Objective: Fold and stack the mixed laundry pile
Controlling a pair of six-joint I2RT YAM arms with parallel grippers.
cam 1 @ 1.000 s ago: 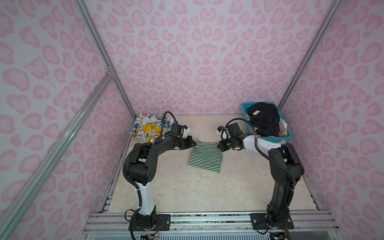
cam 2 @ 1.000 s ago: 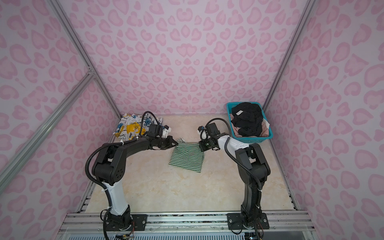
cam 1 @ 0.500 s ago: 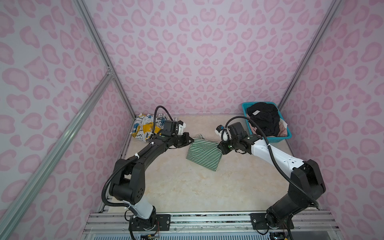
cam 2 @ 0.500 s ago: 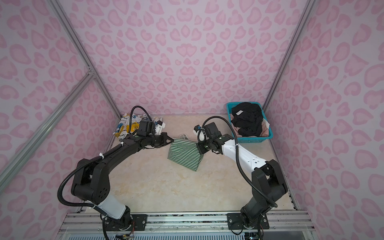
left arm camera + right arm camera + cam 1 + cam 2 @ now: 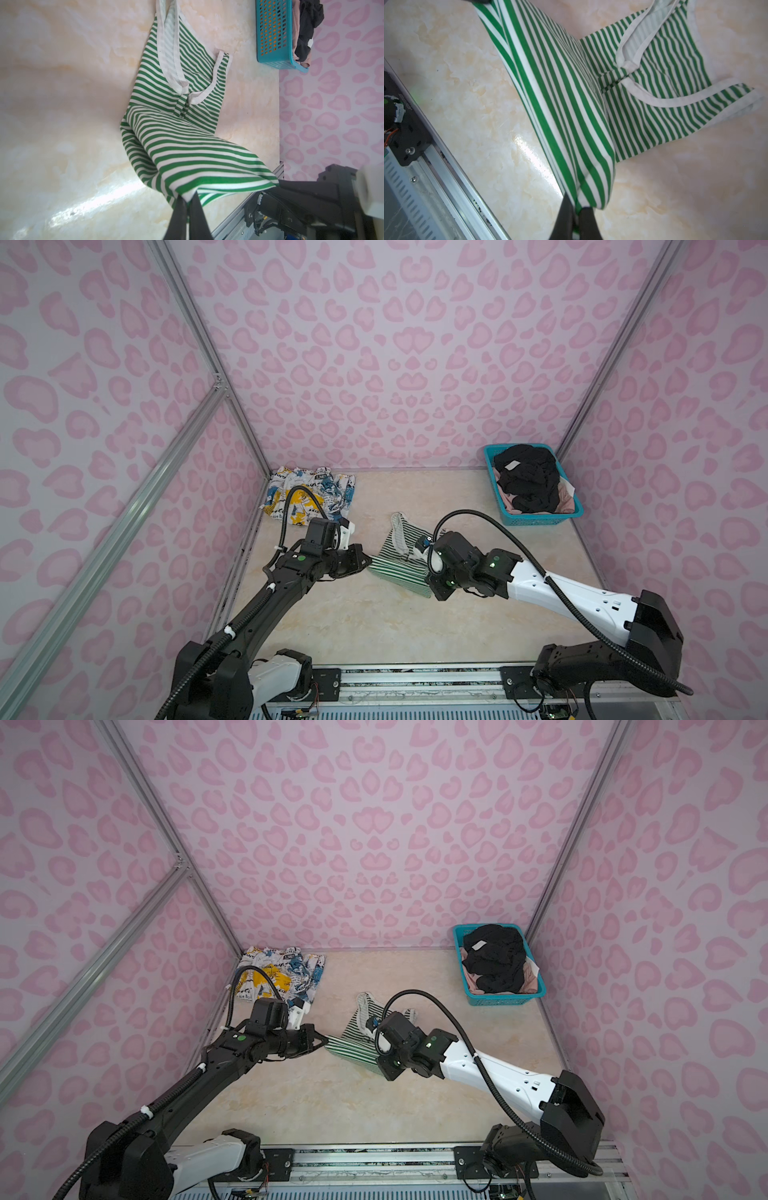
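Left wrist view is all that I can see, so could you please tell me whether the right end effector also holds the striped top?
Observer: Yes. The right wrist view shows the right end effector shut on a corner of the striped top.
Operator: Thank you. Is any other garment lying out on the table?
Observer: Yes. In both top views a white printed garment with blue and yellow splashes lies in the far left corner of the table, apart from the striped top.
Operator: And where does the basket stand in the whole scene?
Observer: The teal basket stands in the table's far right corner.
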